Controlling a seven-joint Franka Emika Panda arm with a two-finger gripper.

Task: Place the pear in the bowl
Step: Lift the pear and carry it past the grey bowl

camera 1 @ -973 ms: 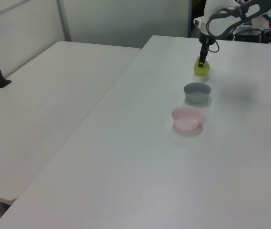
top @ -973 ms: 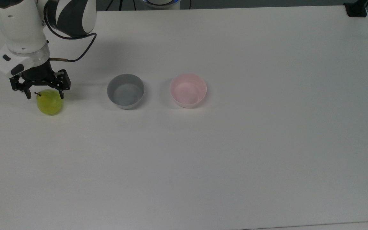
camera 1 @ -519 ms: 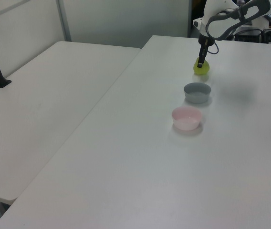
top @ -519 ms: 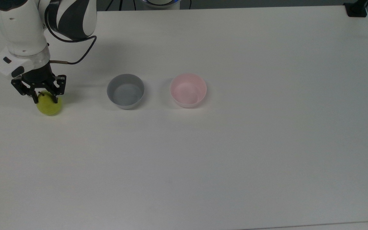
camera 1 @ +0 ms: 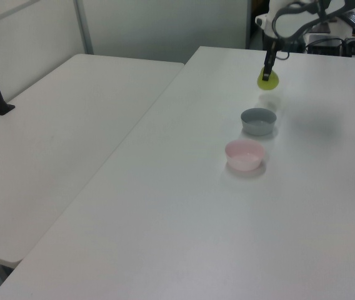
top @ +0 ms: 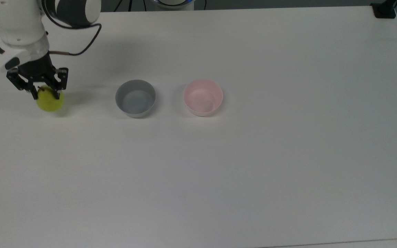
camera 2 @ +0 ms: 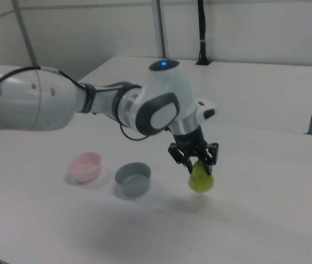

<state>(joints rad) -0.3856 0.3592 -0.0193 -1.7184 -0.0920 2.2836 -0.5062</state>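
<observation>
Aloft, black jaws clench the smooth rounded pear (top: 50, 100) above the matte table (top: 253, 155).

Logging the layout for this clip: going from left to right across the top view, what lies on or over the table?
Black two-finger gripper shut on the small yellow-green pear → round grey bowl → round pale pink bowl. The gripper and pear overlap, so they count as one stop.

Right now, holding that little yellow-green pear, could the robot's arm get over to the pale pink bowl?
Probably yes. The gripper is shut on the yellow-green pear, lifted clear of the white table. The pale pink bowl sits open-mouthed just beyond the grey bowl, which the raised pear looks high enough to pass over.
</observation>
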